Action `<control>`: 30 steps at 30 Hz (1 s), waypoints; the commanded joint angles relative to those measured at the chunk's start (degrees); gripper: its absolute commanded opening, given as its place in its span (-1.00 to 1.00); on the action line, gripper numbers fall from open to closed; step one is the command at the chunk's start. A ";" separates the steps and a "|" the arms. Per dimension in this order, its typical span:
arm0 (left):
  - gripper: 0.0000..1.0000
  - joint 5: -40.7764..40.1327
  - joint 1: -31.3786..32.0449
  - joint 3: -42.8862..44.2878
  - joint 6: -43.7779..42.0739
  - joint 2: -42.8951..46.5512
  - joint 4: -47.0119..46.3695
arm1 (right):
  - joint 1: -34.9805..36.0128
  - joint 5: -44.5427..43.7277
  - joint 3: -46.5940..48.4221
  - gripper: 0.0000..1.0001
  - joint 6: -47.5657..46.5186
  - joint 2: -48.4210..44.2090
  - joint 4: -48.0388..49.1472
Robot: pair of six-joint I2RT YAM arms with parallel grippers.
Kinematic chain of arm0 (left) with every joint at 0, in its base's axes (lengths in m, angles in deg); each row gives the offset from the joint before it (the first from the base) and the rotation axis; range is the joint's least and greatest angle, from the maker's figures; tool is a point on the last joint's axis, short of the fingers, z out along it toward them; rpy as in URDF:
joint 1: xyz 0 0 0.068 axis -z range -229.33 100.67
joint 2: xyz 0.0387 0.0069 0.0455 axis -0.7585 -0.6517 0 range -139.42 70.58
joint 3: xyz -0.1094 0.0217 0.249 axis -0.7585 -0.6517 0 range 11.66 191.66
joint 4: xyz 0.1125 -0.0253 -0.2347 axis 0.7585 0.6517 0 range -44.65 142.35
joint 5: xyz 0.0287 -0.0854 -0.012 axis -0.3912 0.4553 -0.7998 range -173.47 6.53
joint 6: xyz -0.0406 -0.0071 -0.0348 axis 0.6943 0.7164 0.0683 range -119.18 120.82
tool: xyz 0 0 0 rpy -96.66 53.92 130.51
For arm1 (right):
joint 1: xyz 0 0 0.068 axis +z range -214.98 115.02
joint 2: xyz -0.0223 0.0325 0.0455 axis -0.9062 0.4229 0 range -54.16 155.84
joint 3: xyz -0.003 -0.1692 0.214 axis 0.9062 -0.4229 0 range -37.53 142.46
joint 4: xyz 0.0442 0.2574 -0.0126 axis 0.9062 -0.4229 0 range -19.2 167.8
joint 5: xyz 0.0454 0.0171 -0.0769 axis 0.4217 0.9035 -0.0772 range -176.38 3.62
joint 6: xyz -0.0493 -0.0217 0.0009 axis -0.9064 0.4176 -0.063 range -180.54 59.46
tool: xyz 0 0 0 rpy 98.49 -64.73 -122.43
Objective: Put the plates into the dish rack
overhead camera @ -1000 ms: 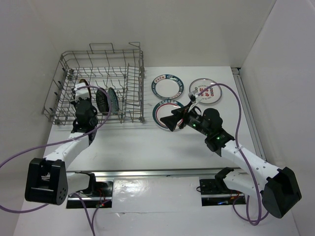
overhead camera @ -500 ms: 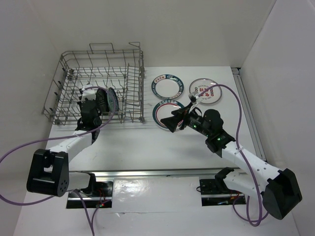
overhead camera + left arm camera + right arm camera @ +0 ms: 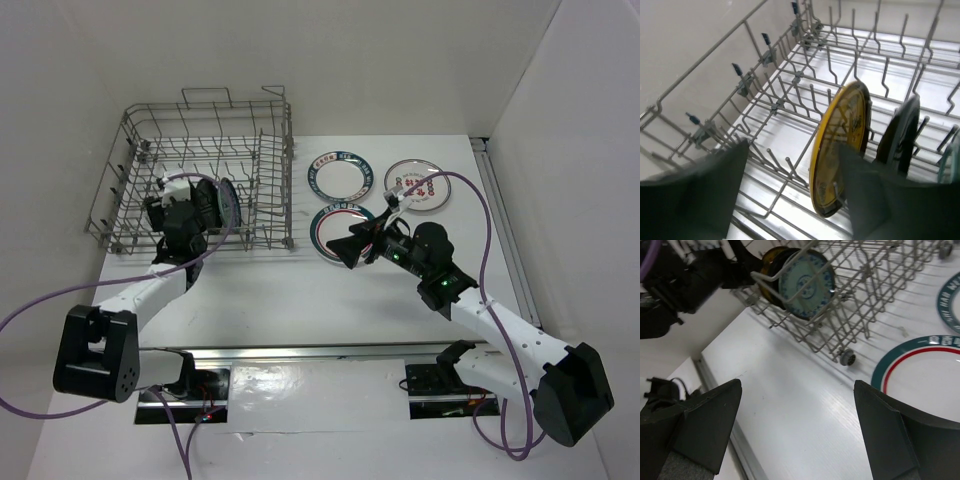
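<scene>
The dish rack (image 3: 250, 150) holds three upright plates (image 3: 805, 282). The yellow plate (image 3: 840, 145) stands just ahead of the left gripper (image 3: 792, 150), fingers spread.

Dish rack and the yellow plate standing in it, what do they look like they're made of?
Dish rack: grey metal wire, dull sheen, thin bent rods. Yellow plate: glossy, dark printed pattern; glazed ceramic or melamine, cannot tell which.

Grey wire dish rack (image 3: 272, 200), rear left of the surface (image 3: 300, 290), holds a yellow plate (image 3: 840, 150), black plate (image 3: 900, 132) and teal-patterned plate (image 3: 805, 285) on edge between tines. Green-rimmed white plates (image 3: 339, 176) (image 3: 326, 225) and a red-marked plate (image 3: 418, 186) lie flat to its right.
</scene>
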 commanded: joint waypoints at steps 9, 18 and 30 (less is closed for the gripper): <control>1.00 11.81 0.11 25.01 12.46 16.40 31.27 | -10.27 -16.41 5.20 1.00 9.67 13.43 -12.76; 1.00 39.84 0.64 34.50 20.02 20.72 40.86 | -20.06 -12.17 -2.89 0.95 14.26 20.03 -3.62; 1.00 57.09 0.64 36.09 22.23 19.58 40.16 | -20.67 -11.28 -2.02 0.60 13.03 36.64 5.80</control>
